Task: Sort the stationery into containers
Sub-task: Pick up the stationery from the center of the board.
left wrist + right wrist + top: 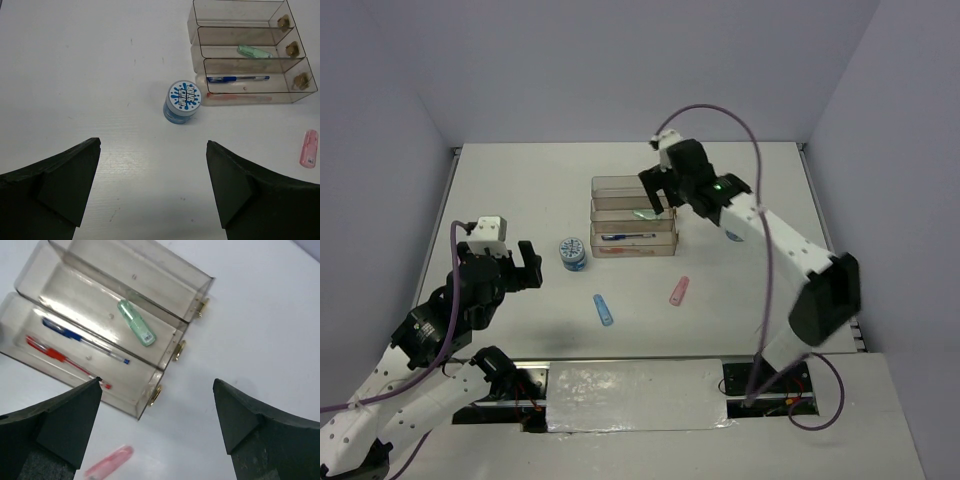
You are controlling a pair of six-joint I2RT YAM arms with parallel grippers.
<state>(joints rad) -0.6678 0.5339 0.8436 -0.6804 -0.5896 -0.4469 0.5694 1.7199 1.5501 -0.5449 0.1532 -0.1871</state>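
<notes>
The containers (620, 186) (195, 20) (197, 295), three clear trays in a stepped rack, stand at mid-table. A green stick (646, 213) (254, 51) (136, 323) lies in the middle tray. A blue pen (628, 237) (237, 78) (85, 340) and a red pen (235, 98) (65, 360) lie in the near tray. My right gripper (658, 197) (156, 381) hangs open and empty above the rack's right end. A blue-white roll (573, 253) (182, 101) stands left of the rack, ahead of my open, empty left gripper (532, 265) (153, 142).
A pink stick (679, 290) (309, 148) (108, 462) and a blue stick (604, 310) lie loose on the white table in front of the rack. Walls enclose the table at the back and on both sides.
</notes>
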